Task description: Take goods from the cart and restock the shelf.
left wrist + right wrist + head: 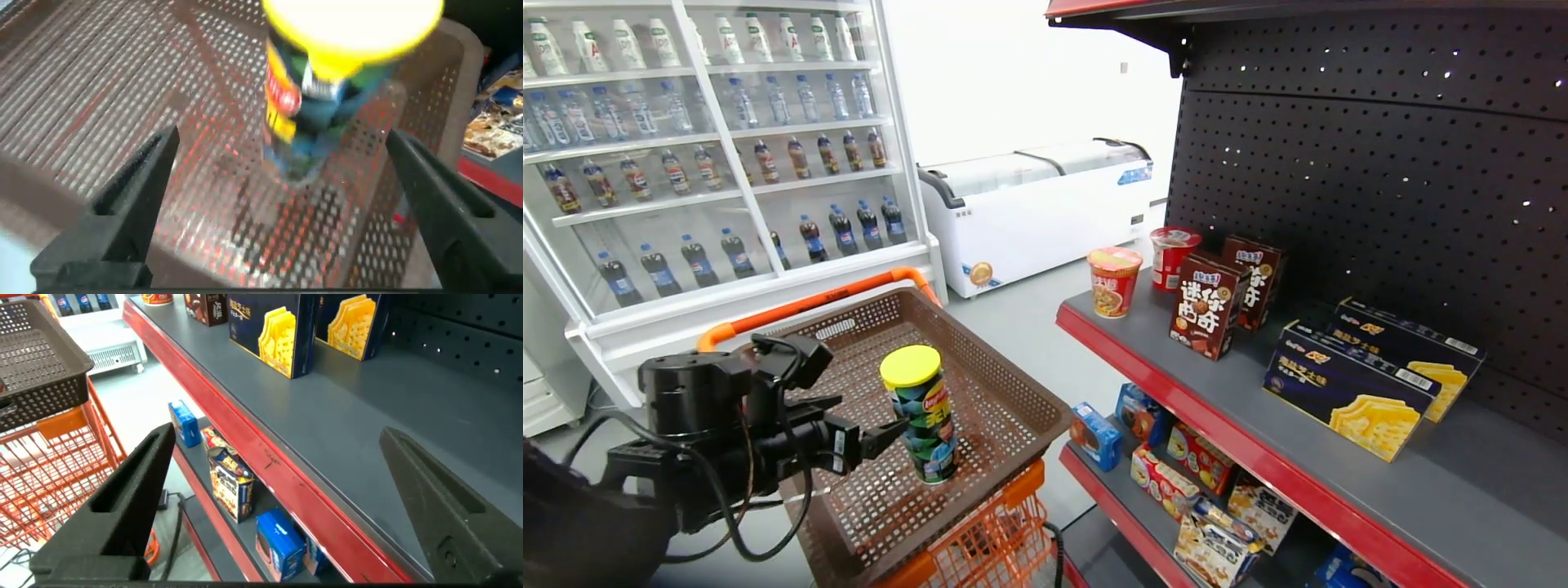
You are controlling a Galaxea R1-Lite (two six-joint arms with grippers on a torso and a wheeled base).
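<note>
Lower left, head view: L gripper [894, 431] spread, just beside upright yellow-lidded green cylindrical can [920, 412] in brown perforated plastic basket [1013, 392]. R gripper [278, 437] spread by grey shelf [327, 416].

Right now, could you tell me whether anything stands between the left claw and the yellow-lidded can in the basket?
Nothing visible does. The left claw is open and faces the can, which stands upright and alone on the floor of the basket.
</note>
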